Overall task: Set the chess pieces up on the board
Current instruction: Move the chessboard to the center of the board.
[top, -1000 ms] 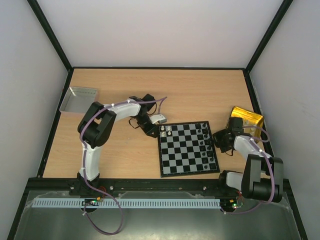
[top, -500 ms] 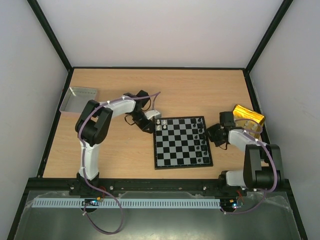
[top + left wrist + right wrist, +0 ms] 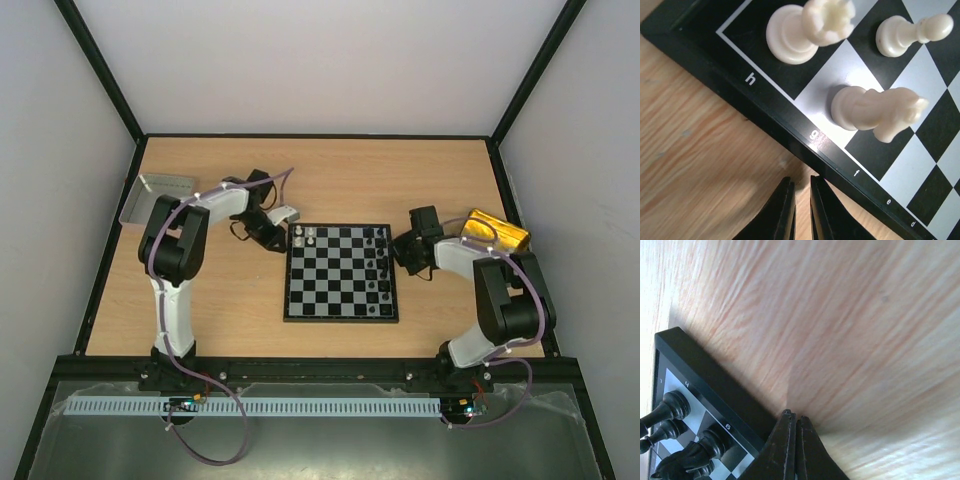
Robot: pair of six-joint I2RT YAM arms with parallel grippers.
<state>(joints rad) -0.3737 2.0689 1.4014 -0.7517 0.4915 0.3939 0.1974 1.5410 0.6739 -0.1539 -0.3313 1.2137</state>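
The board [image 3: 335, 285] lies square in the middle of the table. A few white chess pieces [image 3: 304, 237] stand at its far left corner. Black pieces [image 3: 381, 262] line its right edge. My left gripper [image 3: 283, 236] is slightly open and holds nothing, low on the table at the board's far left corner. In the left wrist view its tips [image 3: 801, 182] touch the board's black border [image 3: 730, 75], near a white rook [image 3: 805, 27] and knight [image 3: 875, 112]. My right gripper [image 3: 398, 250] is shut, and its tips [image 3: 792, 417] rest against the board's right border [image 3: 700, 374] beside black pieces [image 3: 670, 407].
A grey metal tray [image 3: 158, 198] sits at the far left of the table. A shiny yellow tray [image 3: 492, 233] sits at the far right, just behind the right arm. Black frame rails edge the table.
The board has slid left and away from me and turned square to the table. Both grippers moved left with it, one at each side.
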